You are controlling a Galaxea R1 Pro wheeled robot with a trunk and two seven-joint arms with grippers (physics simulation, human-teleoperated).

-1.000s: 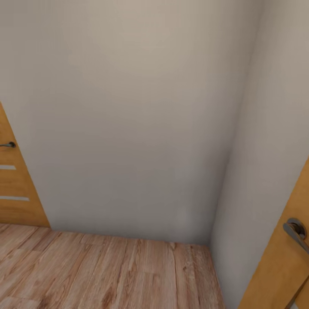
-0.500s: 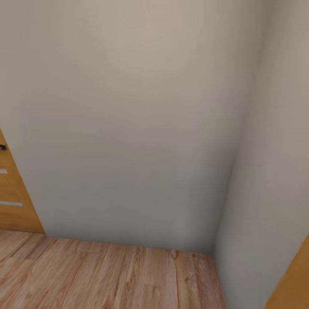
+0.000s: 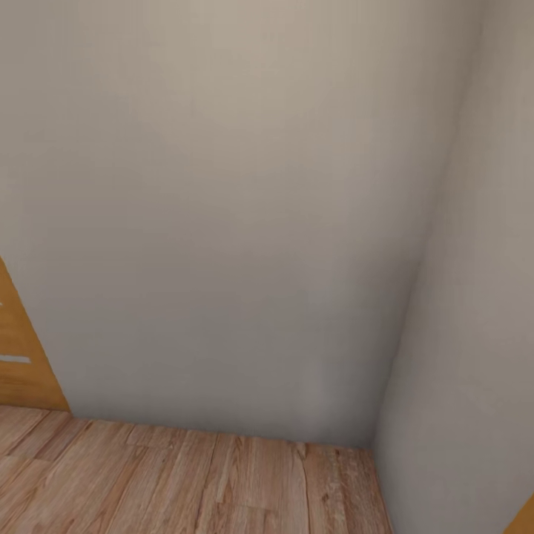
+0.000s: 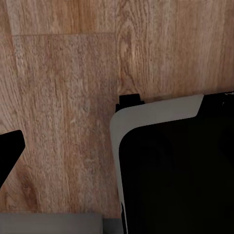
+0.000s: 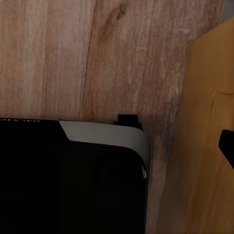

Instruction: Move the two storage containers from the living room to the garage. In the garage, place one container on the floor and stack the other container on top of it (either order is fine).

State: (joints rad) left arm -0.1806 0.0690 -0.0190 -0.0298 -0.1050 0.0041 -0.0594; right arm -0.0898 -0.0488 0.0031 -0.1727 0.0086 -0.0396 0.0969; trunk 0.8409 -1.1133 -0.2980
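Camera has edged forward; pale wall corner (image 3: 386, 356); wood-plank floor (image 3: 185, 482).

Light wood-plank floor (image 3: 185, 482) runs up to the foot of pale grey walls (image 3: 222, 222) meeting in a corner; the robot's black, grey-edged base (image 4: 175, 170) stands on it.

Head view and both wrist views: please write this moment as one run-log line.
phase: in transit | ahead: wall corner | floor: wood planks | door at left | containers: unseen | grippers: state unclear
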